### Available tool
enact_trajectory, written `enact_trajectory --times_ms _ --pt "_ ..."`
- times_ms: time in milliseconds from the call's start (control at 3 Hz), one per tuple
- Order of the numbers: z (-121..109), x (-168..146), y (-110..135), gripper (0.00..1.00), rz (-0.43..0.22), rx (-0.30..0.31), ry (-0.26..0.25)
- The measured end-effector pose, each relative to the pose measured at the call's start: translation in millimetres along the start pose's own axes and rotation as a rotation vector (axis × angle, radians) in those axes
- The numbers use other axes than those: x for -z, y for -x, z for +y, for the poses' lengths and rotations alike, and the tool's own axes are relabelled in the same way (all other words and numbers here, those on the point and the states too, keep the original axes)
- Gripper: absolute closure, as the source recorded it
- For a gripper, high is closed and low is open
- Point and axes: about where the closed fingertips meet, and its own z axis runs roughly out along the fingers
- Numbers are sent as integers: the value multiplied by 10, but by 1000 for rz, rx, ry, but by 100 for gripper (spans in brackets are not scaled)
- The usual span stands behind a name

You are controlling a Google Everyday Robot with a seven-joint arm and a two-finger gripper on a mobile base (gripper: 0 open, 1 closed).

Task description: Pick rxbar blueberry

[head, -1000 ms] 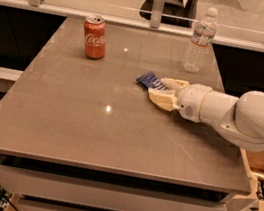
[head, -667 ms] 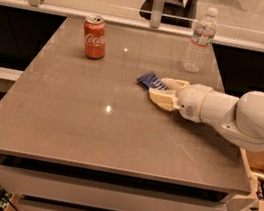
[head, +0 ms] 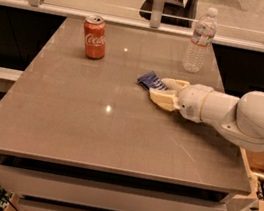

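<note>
Grey desk (head: 69, 117), tool (head: 158, 88) low at its right side.
Rxbar blueberry (head: 150, 81) lies flat at the tool's tips, one end pinched between its closed fingers (head: 175, 83).

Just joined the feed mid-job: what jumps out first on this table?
The white arm comes in from the right, its gripper low over the table, right at the rxbar blueberry, a small dark blue wrapper. Behind stand a red soda can at back left and a clear water bottle at back right, both upright and apart from the gripper.
</note>
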Motion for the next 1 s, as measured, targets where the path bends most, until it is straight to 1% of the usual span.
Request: enact_trajectory --times_ms 1000 --pt "0 1 2 100 0 0 0"
